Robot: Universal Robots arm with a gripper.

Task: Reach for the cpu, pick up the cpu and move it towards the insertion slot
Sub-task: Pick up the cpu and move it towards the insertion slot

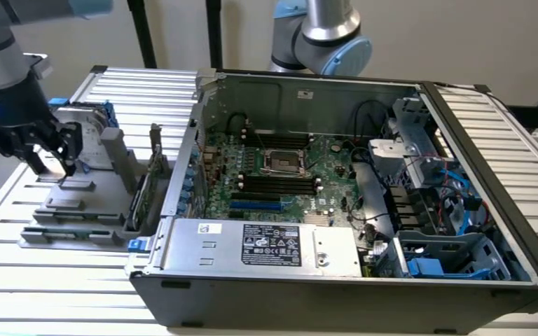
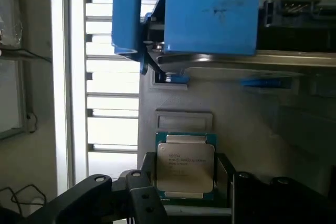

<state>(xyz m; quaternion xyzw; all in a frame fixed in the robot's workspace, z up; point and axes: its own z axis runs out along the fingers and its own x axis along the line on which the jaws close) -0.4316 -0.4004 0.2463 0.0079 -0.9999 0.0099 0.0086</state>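
Jaws of the black robot gripper [image 1: 52, 164] are closed, one dark finger [image 2: 139, 190] on each side of the small flat square cpu [image 2: 185, 165], and they grip it. The cpu is held flat between the fingers above the grey plastic holder [image 1: 82, 210], with its silver metal top turned up toward the wrist camera and a thin green-blue border showing around it. Its outline is almost square, so I cannot tell a long axis with certainty. Its edges run parallel to the edges of the holder, and the lines of small print on the top run across, from one finger toward the other.

On the holder, beyond the cpu, stands the larger silver hard drive with blue rails [image 2: 210, 17], close to it but not touching.

In the exterior view the gripper hangs over the holder at the exterior view's left, on the slatted white metal table [image 1: 138, 87]. The open dark grey computer case [image 1: 344, 297] lies just beside the holder, at the exterior view's right of it. Inside, the square insertion slot with shiny metal frame and dark centre [image 1: 283, 162] sits in the green circuit board [image 1: 330, 157], well apart from the gripper and the cpu.
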